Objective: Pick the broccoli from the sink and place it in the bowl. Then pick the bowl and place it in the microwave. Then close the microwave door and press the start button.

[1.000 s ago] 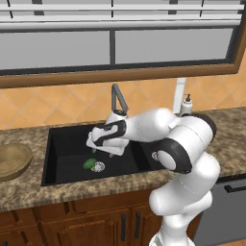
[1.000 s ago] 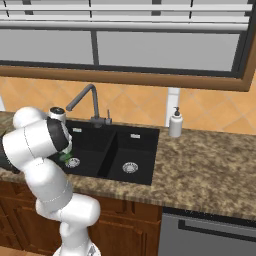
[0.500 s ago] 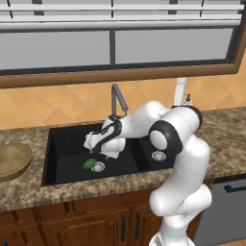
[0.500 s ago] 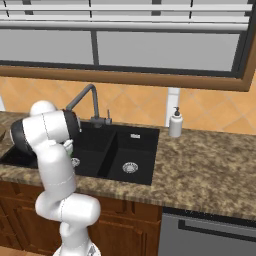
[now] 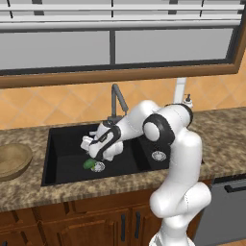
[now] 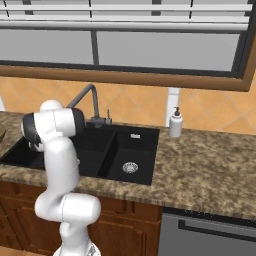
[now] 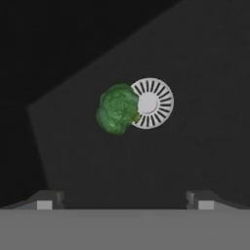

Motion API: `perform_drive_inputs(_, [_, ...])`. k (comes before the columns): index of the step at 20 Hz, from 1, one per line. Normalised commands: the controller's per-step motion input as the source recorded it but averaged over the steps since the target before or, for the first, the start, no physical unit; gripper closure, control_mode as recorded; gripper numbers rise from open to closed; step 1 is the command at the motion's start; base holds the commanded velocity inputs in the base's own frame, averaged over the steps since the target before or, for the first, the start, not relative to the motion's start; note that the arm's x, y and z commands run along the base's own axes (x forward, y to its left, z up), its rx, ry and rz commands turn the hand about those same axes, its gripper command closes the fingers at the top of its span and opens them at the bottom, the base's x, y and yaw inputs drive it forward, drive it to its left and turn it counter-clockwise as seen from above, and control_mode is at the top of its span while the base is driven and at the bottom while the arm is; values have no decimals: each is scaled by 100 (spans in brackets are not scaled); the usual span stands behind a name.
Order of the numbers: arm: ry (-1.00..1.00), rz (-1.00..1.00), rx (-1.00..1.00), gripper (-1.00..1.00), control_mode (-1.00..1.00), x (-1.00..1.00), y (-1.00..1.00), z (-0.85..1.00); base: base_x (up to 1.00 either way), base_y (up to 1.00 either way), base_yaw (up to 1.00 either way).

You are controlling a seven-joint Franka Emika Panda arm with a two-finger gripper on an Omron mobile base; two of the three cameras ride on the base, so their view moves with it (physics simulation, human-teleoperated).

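left base view: white arm reaching down and to the left into the larger basin of the black sink (image 5: 62, 158); gripper (image 5: 89, 150) poised above the basin floor, apart from the broccoli (image 5: 89, 164), which lies just below it on the basin bottom, touching the left edge of a silver round drain (image 5: 98, 167). wooden bowl (image 5: 12, 160) on the speckled granite desk (image 5: 221, 144) at far left, well apart from the sink rim, nothing seen in it. grey angular faucet (image 5: 116, 98) behind the basins; second drain (image 5: 158, 155) in the smaller basin, just left of the arm; white soap dispenser (image 5: 187, 102) on the desk behind the arm's shoulder; dishwasher front (image 5: 226, 202) at lower right; brown cabinet doors (image 5: 72, 226) under the desk; window with wooden sill above orange tile. right base view: arm (image 6: 55, 150) rising at left and covering the larger basin; smaller basin of the sink (image 6: 132, 155) with its drain (image 6: 130, 167) in plain sight; faucet (image 6: 87, 97) and soap dispenser (image 6: 175, 122) on the rear of the desk (image 6: 210, 165). hand view: looking down at the dark basin floor; broccoli (image 7: 117, 108) above centre, lumpy and green, overlapping the left side of the drain (image 7: 152, 103); fingertips (image 7: 46, 199) set wide apart at either side of the bottom, jaws fully spread, nothing between them, no contact with the broccoli.
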Motion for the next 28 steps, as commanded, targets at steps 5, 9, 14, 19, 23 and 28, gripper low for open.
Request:
perform_drive_inputs(5, [0, -2, 0, -100, -100, 34, 0, -22, 0, 0, 0])
perform_drive_inputs(9, [0, 0, 0, -100, -100, 30, 0, -26, 0, 0, 0])
perform_drive_inputs(14, [0, 0, 0, -100, -100, 29, 0, -37, 0, 0, 0])
perform_drive_inputs(19, [0, 0, 0, -100, -100, 25, 0, -36, 0, 0, 0])
perform_drive_inputs(23, [0, 0, 0, -100, -100, 30, 0, -31, 0, 0, 0])
perform_drive_inputs(28, [0, 0, 0, -100, -100, 22, 0, -32, 0, 0, 0])
